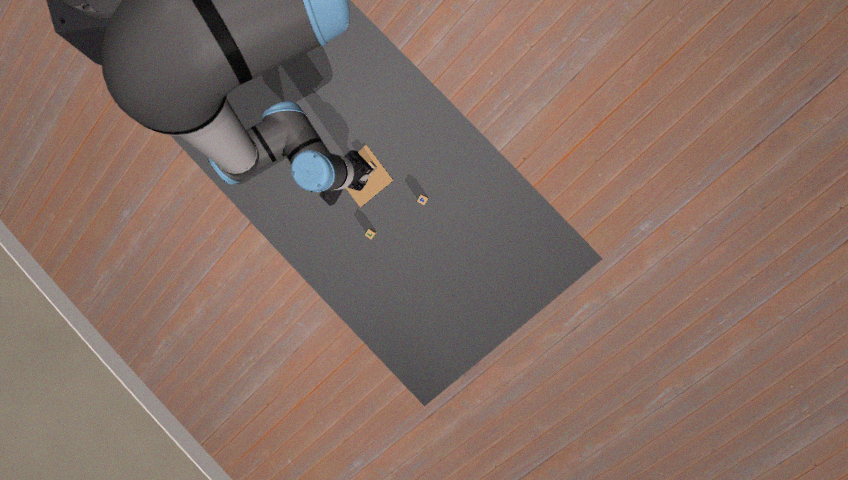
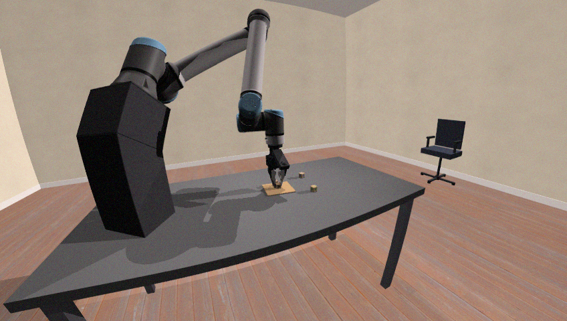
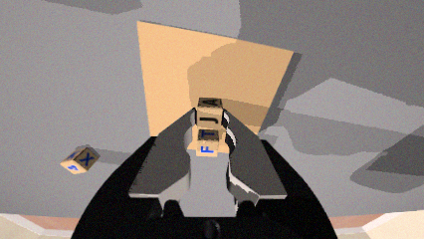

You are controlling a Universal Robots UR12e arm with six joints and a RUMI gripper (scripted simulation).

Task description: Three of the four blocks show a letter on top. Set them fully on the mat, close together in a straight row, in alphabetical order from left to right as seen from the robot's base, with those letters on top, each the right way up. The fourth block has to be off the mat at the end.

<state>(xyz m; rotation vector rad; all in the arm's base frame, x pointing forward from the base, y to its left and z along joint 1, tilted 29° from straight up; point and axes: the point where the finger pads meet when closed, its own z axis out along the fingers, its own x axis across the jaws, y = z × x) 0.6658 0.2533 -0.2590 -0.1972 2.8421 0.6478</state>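
Jaws (image 1: 368, 174) (image 2: 277, 183) look clamped on J block (image 3: 209, 119), over mat (image 1: 377, 189) (image 2: 289, 190) (image 3: 169, 75). F block (image 3: 207, 149) beside it. I judge two of three placed or nearly; release left. Blue-marked block (image 1: 422, 199) (image 2: 301, 174) (image 3: 75, 166), green-marked block (image 1: 370, 234) (image 2: 313, 188) lie off mat, towards bench's (image 1: 476, 309) (image 2: 358, 198) far end.

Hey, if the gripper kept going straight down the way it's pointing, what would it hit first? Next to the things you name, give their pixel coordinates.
Probably the tan mat (image 1: 381, 179) (image 2: 287, 188) (image 3: 166, 65), met by the J-faced block (image 3: 209, 119) between the jaws; whether a gap remains beneath that block is unclear.
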